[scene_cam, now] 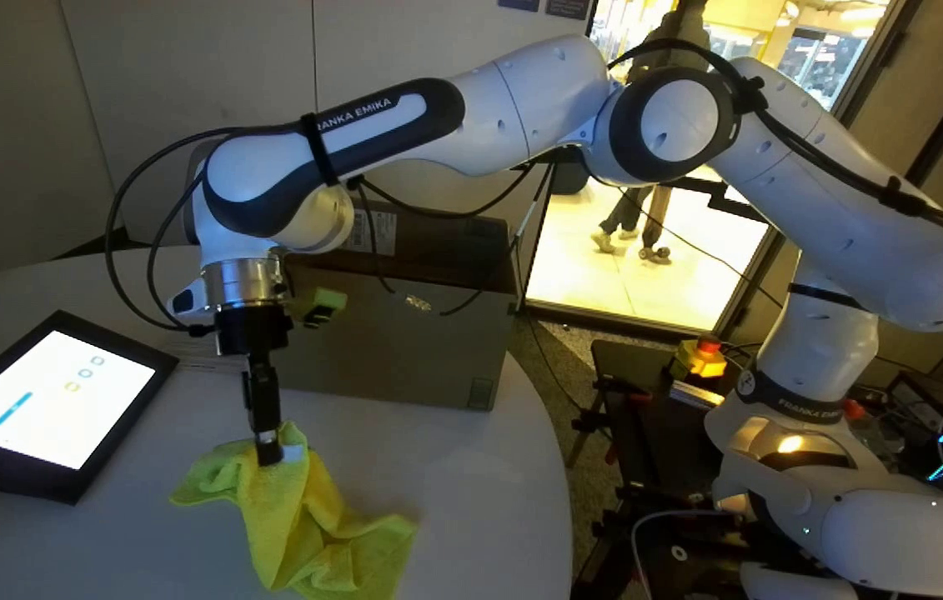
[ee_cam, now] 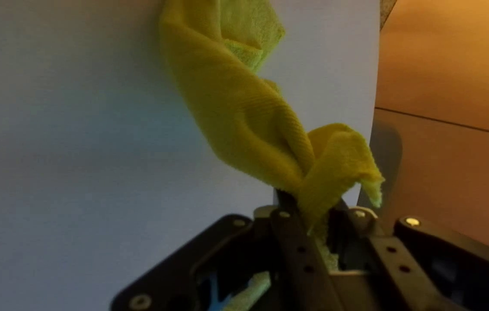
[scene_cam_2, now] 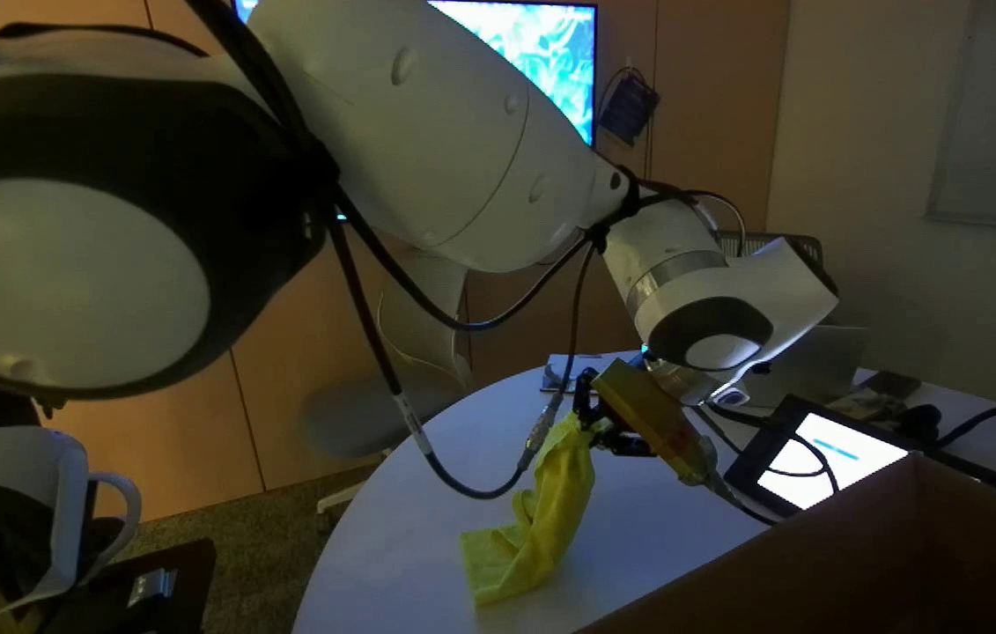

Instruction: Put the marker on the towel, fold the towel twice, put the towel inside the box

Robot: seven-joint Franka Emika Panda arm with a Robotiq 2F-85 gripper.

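Note:
The yellow-green towel [scene_cam: 317,533] hangs bunched from my gripper [scene_cam: 273,454], its lower part resting in folds on the white table. In the wrist view the gripper [ee_cam: 313,203] pinches a gathered corner of the towel [ee_cam: 235,108], and a small flap sticks out past the fingertips. The same grip shows from the side in an exterior view, where the towel [scene_cam_2: 555,502] slopes down to the tabletop. Behind the arm stands the brown cardboard box [scene_cam: 404,350], a white label on its inner flap. Its open top shows nearer [scene_cam_2: 867,555]. The marker is hidden or out of view.
A black-framed tablet [scene_cam: 46,400] with a bright screen lies on the table beside the towel. The round table's edge [scene_cam: 567,500] curves past the box and towel. Loose cables [scene_cam_2: 462,321] hang from the arm. A laptop [scene_cam_2: 815,361] stands beyond the tablet.

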